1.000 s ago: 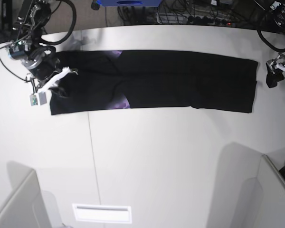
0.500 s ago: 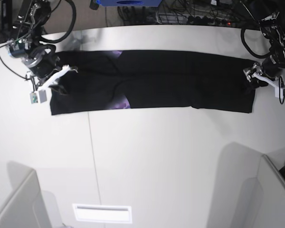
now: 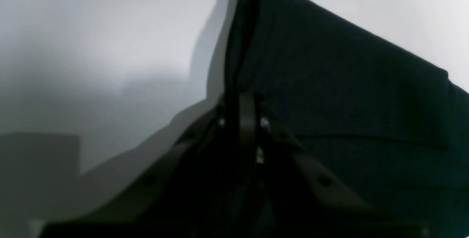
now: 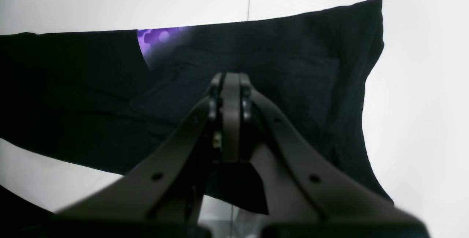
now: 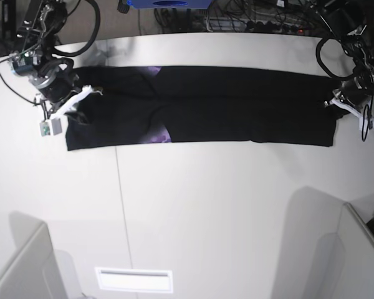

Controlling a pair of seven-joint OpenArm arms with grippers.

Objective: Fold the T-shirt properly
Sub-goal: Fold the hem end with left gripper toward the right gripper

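The black T-shirt (image 5: 237,106) lies folded into a long strip across the far half of the white table (image 5: 206,205). A bit of purple print (image 5: 159,132) shows at a fold. My right gripper (image 5: 87,96) is at the strip's left end. In the right wrist view its jaws (image 4: 231,84) are pressed together over the black cloth (image 4: 293,69), with purple print (image 4: 157,36) beyond. My left gripper (image 5: 336,101) is at the strip's right end. In the left wrist view it (image 3: 247,121) is shut on the shirt's edge (image 3: 348,84), which rises to it like a tent.
A blue box (image 5: 168,3) and cables (image 5: 249,22) lie behind the table's far edge. Grey partitions stand at the near left (image 5: 25,268) and near right (image 5: 355,255). A white slot (image 5: 134,279) sits near the front edge. A seam (image 5: 119,205) runs down the table.
My left arm moved down onto the shirt's right end and closed on its edge. My right arm stayed at the left end.
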